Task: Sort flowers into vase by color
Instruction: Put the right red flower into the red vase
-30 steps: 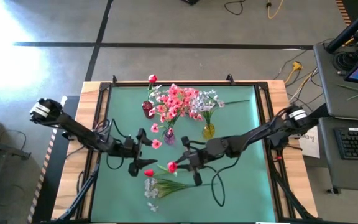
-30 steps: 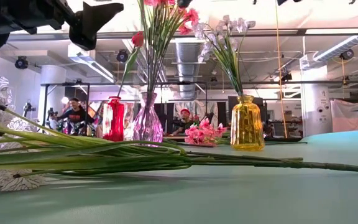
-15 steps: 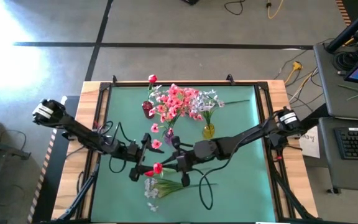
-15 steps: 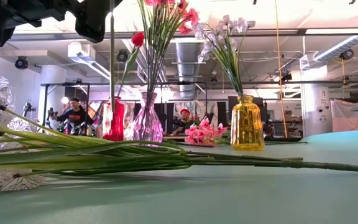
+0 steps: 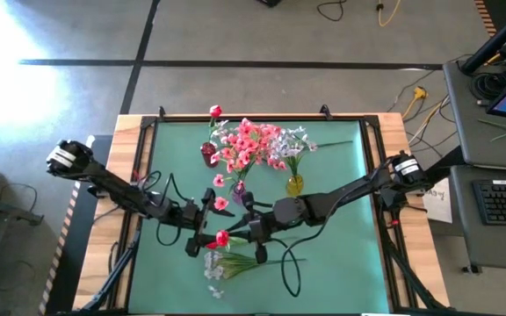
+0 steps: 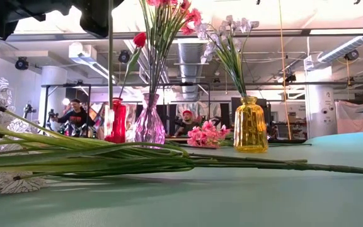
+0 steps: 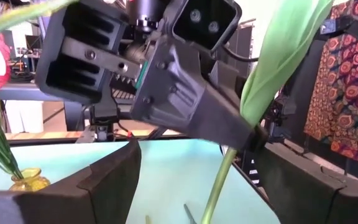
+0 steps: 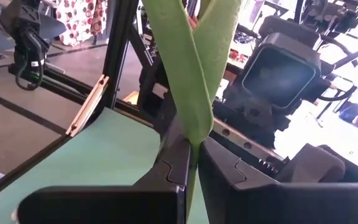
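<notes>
A red flower [image 5: 222, 237] on a thin green stem [image 6: 111, 75] is held upright over the table's near middle by my right gripper [image 5: 235, 235], which is shut on it. My left gripper [image 5: 209, 232] faces it from the left, open. Its fingers [image 7: 114, 180] stand on either side of the stem [image 7: 219, 180] without touching it. At the far middle stand a red vase [image 6: 115, 121], a purple vase [image 6: 150, 125] with pink flowers and a yellow vase [image 6: 251, 125] with white flowers. More white flowers [image 5: 218, 263] lie flat on the mat near the front. My right gripper pinches the red flower's stem [image 8: 191, 155] between its two fingers, just below where long green leaves [image 8: 191, 68] fork off. The fingers reach in level from the table's right and lie across the stem. The stem hangs upright below them, blossom on top; its lower end is hidden.
Loose pink flowers [image 5: 220, 204] lie on the green mat [image 5: 341, 254] behind the vases. The white flowers' long stems [image 6: 169, 161] stretch across the near part of the mat. A raised frame [image 5: 152, 127] rims the table.
My right gripper has carried the red flower toward the table's left, bringing its stem between my left gripper's open fingers. The stem now hangs upright. My left gripper has edged a little toward the right gripper.
</notes>
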### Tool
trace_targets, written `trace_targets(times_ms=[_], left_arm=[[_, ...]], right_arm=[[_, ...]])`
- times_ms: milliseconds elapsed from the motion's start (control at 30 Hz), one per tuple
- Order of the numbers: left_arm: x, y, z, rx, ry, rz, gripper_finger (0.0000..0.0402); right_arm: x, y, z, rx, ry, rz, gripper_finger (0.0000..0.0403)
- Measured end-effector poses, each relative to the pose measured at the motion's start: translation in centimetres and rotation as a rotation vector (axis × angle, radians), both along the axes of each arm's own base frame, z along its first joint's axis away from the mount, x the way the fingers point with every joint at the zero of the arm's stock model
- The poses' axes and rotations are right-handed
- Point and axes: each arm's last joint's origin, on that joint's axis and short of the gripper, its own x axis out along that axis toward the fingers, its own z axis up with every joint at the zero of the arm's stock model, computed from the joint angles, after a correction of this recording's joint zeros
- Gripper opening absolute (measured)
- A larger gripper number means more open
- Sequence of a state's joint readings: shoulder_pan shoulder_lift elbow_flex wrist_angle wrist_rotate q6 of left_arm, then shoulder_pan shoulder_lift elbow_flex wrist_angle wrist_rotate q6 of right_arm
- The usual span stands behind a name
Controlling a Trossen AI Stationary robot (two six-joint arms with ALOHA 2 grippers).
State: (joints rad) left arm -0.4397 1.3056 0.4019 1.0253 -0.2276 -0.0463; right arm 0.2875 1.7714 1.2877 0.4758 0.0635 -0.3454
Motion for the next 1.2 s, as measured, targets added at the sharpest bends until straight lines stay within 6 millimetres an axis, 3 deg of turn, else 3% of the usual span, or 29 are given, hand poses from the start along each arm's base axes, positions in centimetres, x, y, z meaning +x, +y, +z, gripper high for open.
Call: trace_targets(times_ms=[300,900,1200], left_arm=[[0.01,0.02,-0.17,0.003,0.014,0.002,0.0237],[0.01,0.04,-0.35,0.016,0.027,0.002,0.0012],[-0.01,0.08,-0.32,0.022,0.027,0.004,0.0001]], right_arm=[[0.03,-0.03,0.29,-0.028,-0.037,-0.010,0.0018],[0.03,-0.08,0.38,-0.038,-0.048,-0.027,0.0018],[0.00,-0.17,0.46,0.002,-0.039,-0.055,0.0018]])
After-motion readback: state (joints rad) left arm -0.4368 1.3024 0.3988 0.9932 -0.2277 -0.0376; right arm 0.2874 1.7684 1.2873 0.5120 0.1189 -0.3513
